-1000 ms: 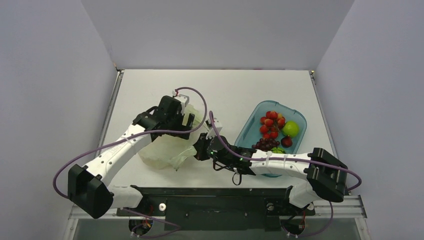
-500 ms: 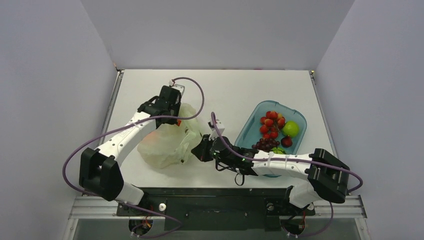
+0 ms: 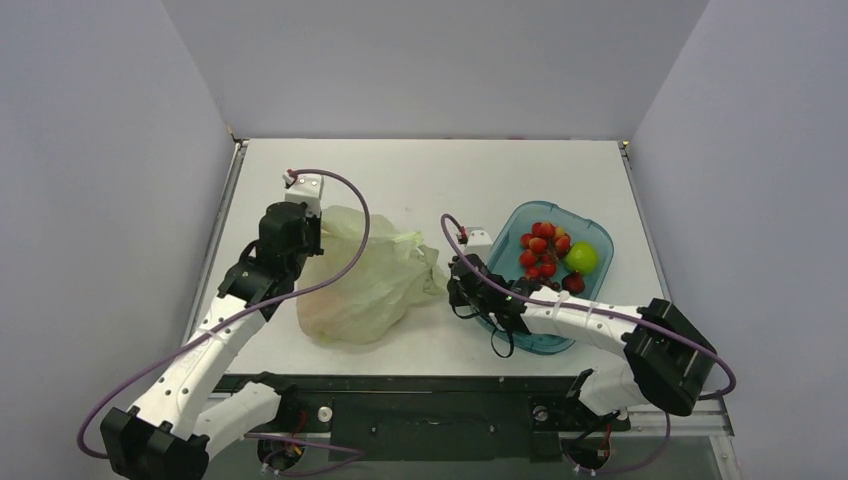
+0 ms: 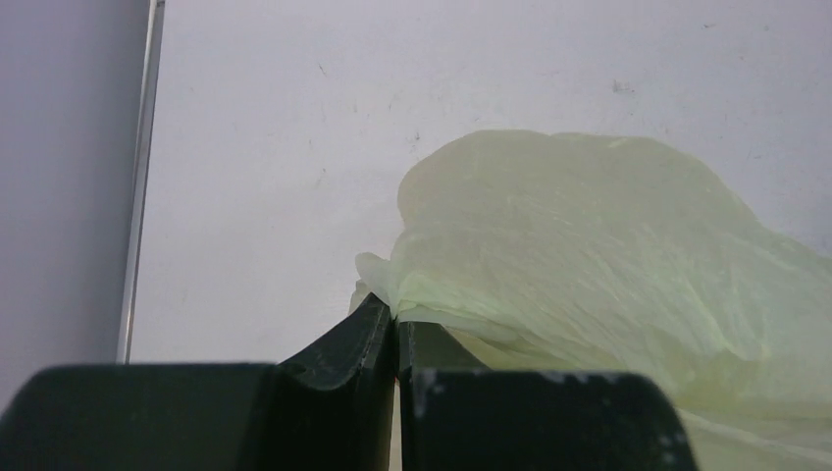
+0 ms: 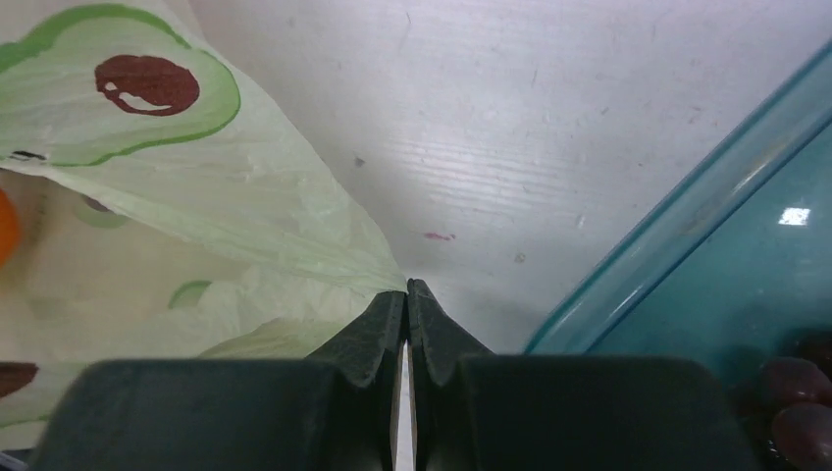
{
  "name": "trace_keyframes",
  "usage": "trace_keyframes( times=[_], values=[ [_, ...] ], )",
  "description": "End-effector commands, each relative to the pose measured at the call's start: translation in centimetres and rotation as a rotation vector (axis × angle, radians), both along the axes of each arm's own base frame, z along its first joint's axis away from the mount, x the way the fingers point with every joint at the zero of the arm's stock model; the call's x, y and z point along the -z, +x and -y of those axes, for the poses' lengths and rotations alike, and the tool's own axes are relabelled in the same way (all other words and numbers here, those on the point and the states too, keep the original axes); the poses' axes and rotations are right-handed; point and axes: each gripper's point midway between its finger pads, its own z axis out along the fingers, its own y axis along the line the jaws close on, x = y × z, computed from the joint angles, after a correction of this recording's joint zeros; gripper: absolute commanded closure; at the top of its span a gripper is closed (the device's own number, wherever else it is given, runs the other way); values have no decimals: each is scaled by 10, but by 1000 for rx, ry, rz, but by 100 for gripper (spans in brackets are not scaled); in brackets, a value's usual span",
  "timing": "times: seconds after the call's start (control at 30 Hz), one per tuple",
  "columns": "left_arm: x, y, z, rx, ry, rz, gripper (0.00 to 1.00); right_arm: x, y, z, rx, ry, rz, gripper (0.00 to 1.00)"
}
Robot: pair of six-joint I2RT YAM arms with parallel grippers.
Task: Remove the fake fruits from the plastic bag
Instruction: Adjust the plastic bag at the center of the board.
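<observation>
The plastic bag (image 3: 372,280) lies crumpled and pale green on the table, drawn out between my two grippers. My left gripper (image 3: 319,234) is shut on the bag's far left edge; the left wrist view shows its jaws (image 4: 395,316) pinching a fold of the bag (image 4: 598,235). My right gripper (image 3: 451,279) is shut on the bag's right corner, beside the blue tray. In the right wrist view its jaws (image 5: 406,287) meet on the film of the bag (image 5: 226,186). An orange fake fruit (image 5: 6,228) shows through the bag at the left edge; the other fake fruits are hidden inside.
The blue tray (image 3: 598,228) stands right of the bag and holds a red cluster (image 3: 543,245), a green round fruit (image 3: 582,257) and dark grapes (image 3: 548,286). Its rim (image 5: 706,186) runs close beside my right fingers. Walls enclose the table on three sides.
My left gripper left the bag's top, swung left and shut on its left edge. My right gripper pulled its corner right toward the tray. The bag has spread out between them.
</observation>
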Motion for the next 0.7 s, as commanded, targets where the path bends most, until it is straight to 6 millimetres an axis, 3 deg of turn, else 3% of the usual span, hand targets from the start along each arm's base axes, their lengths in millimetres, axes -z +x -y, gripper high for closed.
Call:
trace_keyframes(
  times=[0.0, 0.1, 0.17, 0.27, 0.4, 0.5, 0.67],
  values=[
    [-11, 16, 5, 17, -22, 67, 100, 17, -3, 9, -88, -176, -33, 100],
    [-2, 18, 20, 87, -44, 20, 100, 3, -9, -8, -189, -130, -25, 93],
    [4, 19, 31, 130, -71, -20, 100, -16, -9, -9, -196, -89, 9, 82],
    [9, 18, 40, 172, -96, -42, 100, -64, -13, -5, -197, 11, 83, 57],
    [11, 19, 44, 187, -109, -61, 100, -114, -25, 3, -267, 89, 198, 35],
    [9, 19, 45, 197, -129, -59, 100, -136, -31, 10, -332, 110, 292, 30],
    [8, 19, 43, 193, -132, -63, 100, -190, -55, -3, -511, 285, 447, 27]
  ],
)
